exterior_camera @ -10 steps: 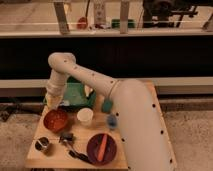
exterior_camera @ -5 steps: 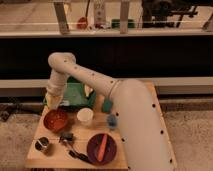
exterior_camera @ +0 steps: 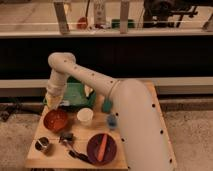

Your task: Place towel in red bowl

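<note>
Hovering unmoved since a second ago, the gripper [exterior_camera: 53, 101] hangs at the table's [exterior_camera: 145, 95] back-left, just above the red bowl [exterior_camera: 55, 120] and beside the green towel [exterior_camera: 75, 93]; whether it grips anything cannot be told. The white cup [exterior_camera: 85, 116] and purple bowl [exterior_camera: 101, 148] with its carrot [exterior_camera: 102, 147] sit unchanged

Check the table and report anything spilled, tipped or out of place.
Nothing looks spilled or tipped. The red bowl, white cup and purple bowl sit upright; the carrot lies inside the purple one. The gripper hangs above the red bowl's far edge, by the green towel.
</note>
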Robot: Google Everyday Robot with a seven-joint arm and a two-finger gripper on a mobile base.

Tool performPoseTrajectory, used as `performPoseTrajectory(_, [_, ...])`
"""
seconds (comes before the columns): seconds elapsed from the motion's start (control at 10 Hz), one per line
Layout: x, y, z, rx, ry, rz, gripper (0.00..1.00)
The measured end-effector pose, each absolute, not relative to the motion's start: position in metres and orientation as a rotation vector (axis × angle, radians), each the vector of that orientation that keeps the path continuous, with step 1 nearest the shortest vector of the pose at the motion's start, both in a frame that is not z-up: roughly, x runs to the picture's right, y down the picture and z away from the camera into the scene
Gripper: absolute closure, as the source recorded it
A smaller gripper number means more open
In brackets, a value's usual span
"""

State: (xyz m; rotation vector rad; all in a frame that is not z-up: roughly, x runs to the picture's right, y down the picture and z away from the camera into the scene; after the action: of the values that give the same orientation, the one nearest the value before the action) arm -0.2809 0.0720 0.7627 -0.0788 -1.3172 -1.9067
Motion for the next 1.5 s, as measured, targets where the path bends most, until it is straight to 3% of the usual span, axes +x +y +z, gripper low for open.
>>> performPoseTrajectory(1.5, [-0.283, 0.120, 0.737, -0.035, -1.396, -1.879, 0.99])
